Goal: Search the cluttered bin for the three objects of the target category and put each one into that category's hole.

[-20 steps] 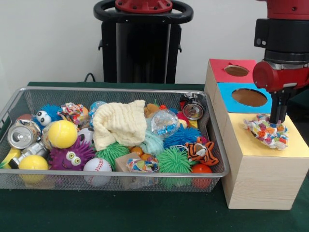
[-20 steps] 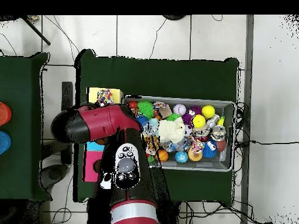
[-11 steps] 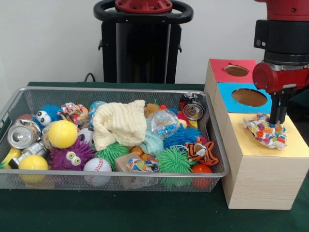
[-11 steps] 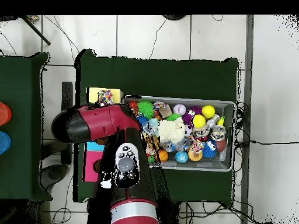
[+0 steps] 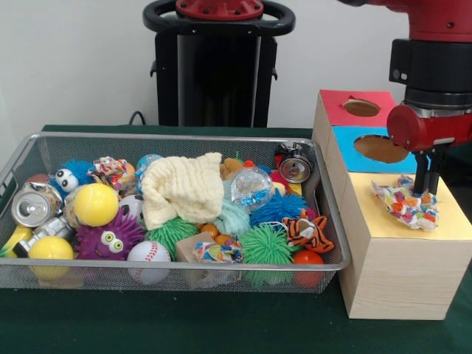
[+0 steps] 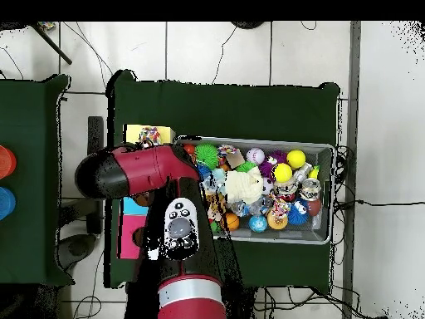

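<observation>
A crumpled multicoloured cloth (image 5: 407, 205) lies on the yellow top (image 5: 451, 227) of the wooden sorting box and covers its hole. My gripper (image 5: 426, 189) hangs straight down at the cloth's far edge, its tip just touching or barely above the fabric. In the overhead view the cloth (image 6: 149, 134) shows on the yellow panel, and the red arm (image 6: 137, 170) hides the gripper. The wire bin (image 5: 177, 137) holds a similar patterned cloth (image 5: 112, 171) at its back left and another patterned piece (image 5: 217, 251) near its front.
The box also has a blue panel with a hole (image 5: 380, 148) and a red panel with a hole (image 5: 361, 108). In the bin lie a cream knitted cloth (image 5: 182, 188), yellow balls (image 5: 96, 204), a baseball (image 5: 148, 254), cans (image 5: 296, 167), spiky toys (image 5: 265, 245) and a tiger toy (image 5: 308, 232).
The gripper has lowered a little and shifted slightly right at the cloth's far edge. The cloth is still bunched up on the yellow top. The bin's contents are unchanged.
</observation>
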Controlling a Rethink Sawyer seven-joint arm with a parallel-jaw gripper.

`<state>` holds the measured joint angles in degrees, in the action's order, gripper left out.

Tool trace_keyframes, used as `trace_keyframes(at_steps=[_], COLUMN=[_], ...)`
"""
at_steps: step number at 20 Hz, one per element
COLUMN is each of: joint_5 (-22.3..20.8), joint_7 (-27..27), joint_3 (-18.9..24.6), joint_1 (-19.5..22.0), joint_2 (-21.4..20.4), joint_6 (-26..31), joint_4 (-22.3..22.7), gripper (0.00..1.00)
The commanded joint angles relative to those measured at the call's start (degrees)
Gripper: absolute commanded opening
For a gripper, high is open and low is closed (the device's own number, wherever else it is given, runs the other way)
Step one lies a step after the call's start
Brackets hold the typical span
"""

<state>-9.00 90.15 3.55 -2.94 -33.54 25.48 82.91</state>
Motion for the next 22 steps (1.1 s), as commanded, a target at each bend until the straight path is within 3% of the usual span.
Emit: trace_keyframes(at_steps=[1, 22], joint_5=[-1.5, -2.4], joint_7=[5.5, 3.5], joint_3=[0.1, 0.3], joint_1=[1.3, 2.2], joint_2=[4.2, 5.8], joint_6=[1.9, 1.5], joint_4=[-2.8, -4.6], gripper=[0.0, 0.0])
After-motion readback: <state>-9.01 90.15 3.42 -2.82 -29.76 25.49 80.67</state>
